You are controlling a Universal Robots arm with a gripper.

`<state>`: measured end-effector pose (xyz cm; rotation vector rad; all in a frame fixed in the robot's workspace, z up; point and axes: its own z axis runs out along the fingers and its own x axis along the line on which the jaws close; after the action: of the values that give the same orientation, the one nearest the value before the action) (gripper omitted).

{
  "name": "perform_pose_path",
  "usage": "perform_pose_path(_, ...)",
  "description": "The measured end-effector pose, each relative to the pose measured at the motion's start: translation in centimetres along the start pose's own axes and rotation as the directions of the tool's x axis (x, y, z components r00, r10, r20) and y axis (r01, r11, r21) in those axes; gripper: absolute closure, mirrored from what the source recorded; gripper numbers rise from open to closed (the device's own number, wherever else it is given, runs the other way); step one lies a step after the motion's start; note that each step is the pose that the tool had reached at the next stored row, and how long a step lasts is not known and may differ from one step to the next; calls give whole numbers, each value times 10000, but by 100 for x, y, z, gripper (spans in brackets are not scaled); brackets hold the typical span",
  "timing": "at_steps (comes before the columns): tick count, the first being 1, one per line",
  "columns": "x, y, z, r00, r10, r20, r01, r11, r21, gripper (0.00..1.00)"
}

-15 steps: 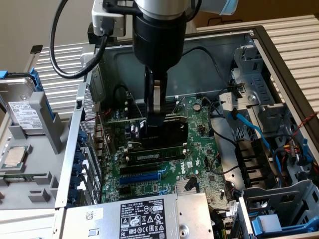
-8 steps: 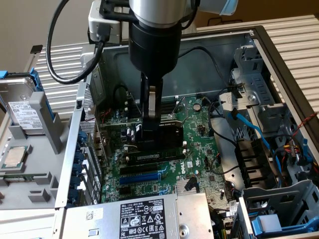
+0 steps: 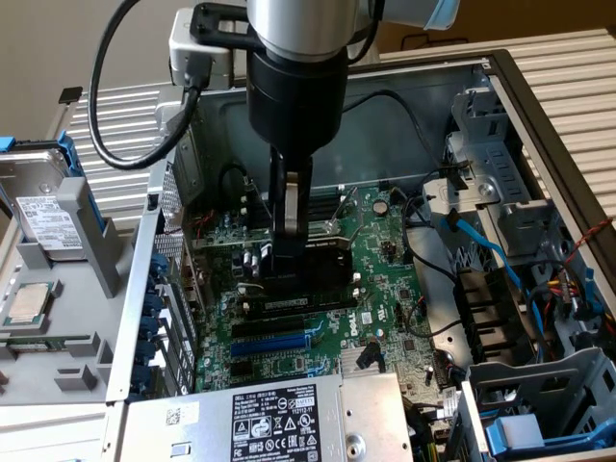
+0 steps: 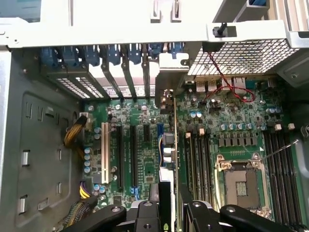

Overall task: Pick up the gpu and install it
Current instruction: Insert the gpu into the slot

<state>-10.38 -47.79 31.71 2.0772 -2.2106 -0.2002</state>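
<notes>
Wrist view showed my gripper [image 4: 169, 200] clamped on the gpu [image 4: 171, 70], card upright over the motherboard [image 4: 140, 111] slots, its bracket against the case's [image 4: 29, 121] rear edge.

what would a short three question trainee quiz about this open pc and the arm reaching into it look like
1. True or false: the gripper is closed on the gpu, with the card down over the motherboard.
2. Multiple choice: what lies outside the case, at the exterior view's left? A) a hard drive B) a keyboard C) a coffee mug
3. Short answer: what colour is the flat cable running past the drive cage at the exterior view's right?

Key: 1 true; 2 A; 3 blue
</notes>
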Motion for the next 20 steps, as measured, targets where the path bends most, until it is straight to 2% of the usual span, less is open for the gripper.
perform_pose_path(2,2,16,21,10000,0,-3,0,10000,3,74)
perform_pose_path(7,7,56,105,10000,-2,-1,2,10000,53,74)
perform_pose_path(20,24,76,202,10000,-1,0,1,10000,60,74)
